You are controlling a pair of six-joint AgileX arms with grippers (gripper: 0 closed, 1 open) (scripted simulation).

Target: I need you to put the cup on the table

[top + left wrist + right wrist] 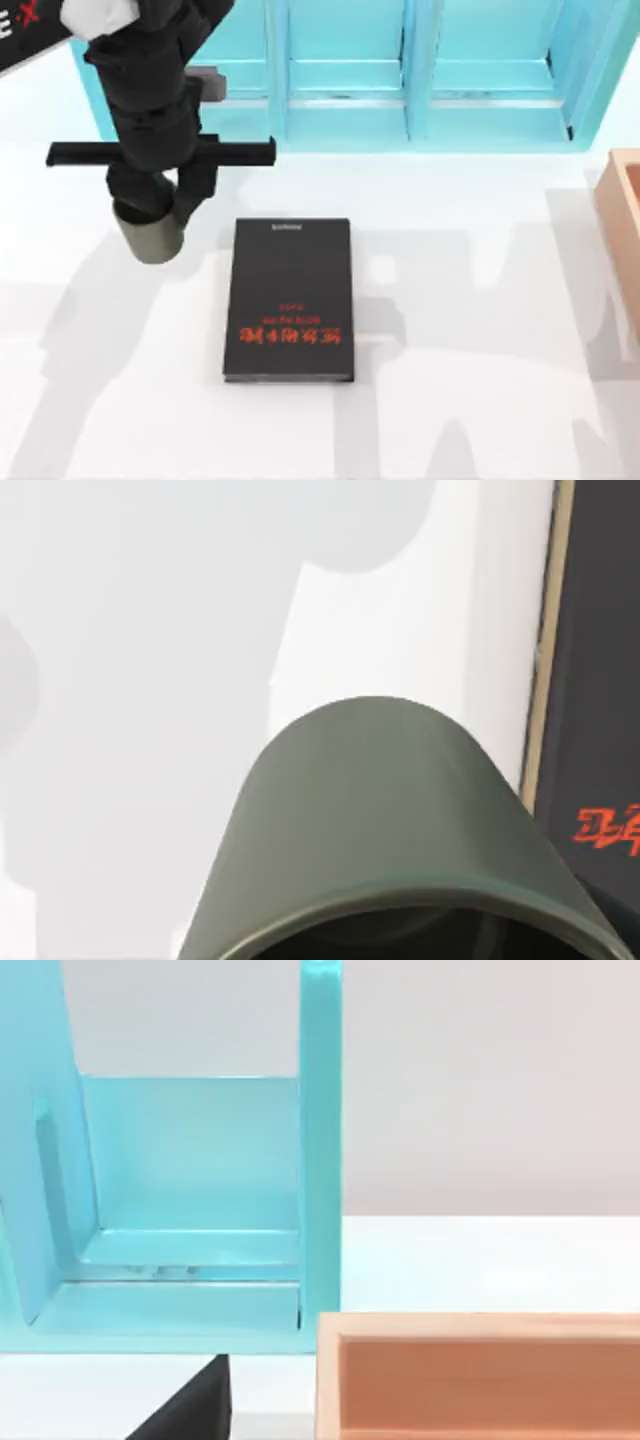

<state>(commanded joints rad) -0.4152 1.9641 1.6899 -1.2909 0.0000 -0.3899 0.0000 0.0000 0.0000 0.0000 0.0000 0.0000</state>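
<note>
Left end effector (pixel 160 205), at about ten o'clock in the top view, is clamped on the cup (pixel 150 235): one dark finger goes inside the rim, the other lies against the outer wall. It hangs from the black left arm (pixel 150 90), which enters from eleven o'clock.

Bench (pixel 450 330): a wide white surface crossed by grey shadows.

Cabinet (pixel 400 70): turquoise, open-fronted, with upright dividers, spanning the twelve o'clock edge of the bench. The right wrist view looks into one of its bays (pixel 190 1160).

Book (pixel 290 300): black with red lettering, lying flat near the centre of the top view, slightly toward seven o'clock. In the left wrist view its cover and pale page edge (pixel 595 680) lie beside the cup.

Box (pixel 622 220): an orange-tan open box at the three o'clock edge; in the right wrist view its wall (pixel 480 1375) stands in front of the cabinet.

Cup: olive-green, no handle, at nine o'clock from the book's far end and apart from it. Whether its base touches the bench cannot be told. In the left wrist view its wall and thick rim (pixel 370 820) lie close to the camera, over white bench (pixel 150 680).
</note>
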